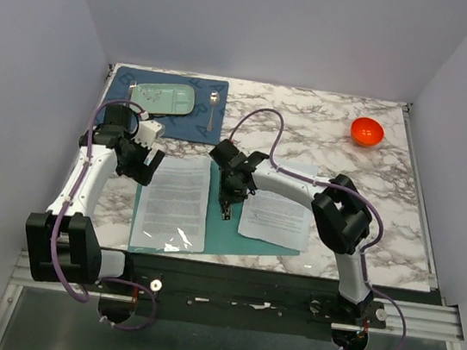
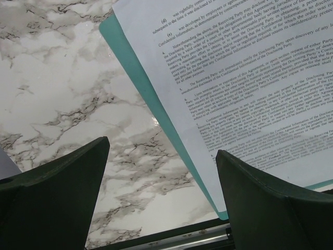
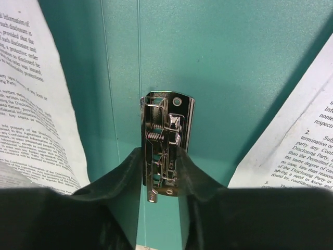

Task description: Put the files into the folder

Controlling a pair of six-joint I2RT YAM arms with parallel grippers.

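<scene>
The teal folder (image 1: 222,234) lies open on the marble table. One printed sheet of the files (image 1: 175,202) lies on its left half, with glossy glare near its lower edge. A second sheet (image 1: 278,214) lies on its right half and overhangs the right edge. My right gripper (image 1: 228,202) is down at the spine. In the right wrist view it (image 3: 162,167) is shut on the small metal clip (image 3: 165,130), with teal folder (image 3: 234,62) and sheets (image 3: 31,104) on both sides. My left gripper (image 1: 145,163) hovers open and empty by the folder's upper left corner; its view (image 2: 162,147) shows the teal edge (image 2: 151,99) and sheet (image 2: 250,78).
A dark blue placemat (image 1: 180,124) at the back left holds a pale green tray (image 1: 164,98) and a spoon (image 1: 213,111). An orange bowl (image 1: 367,131) sits at the back right. A metal rail (image 1: 251,299) runs along the table's near edge.
</scene>
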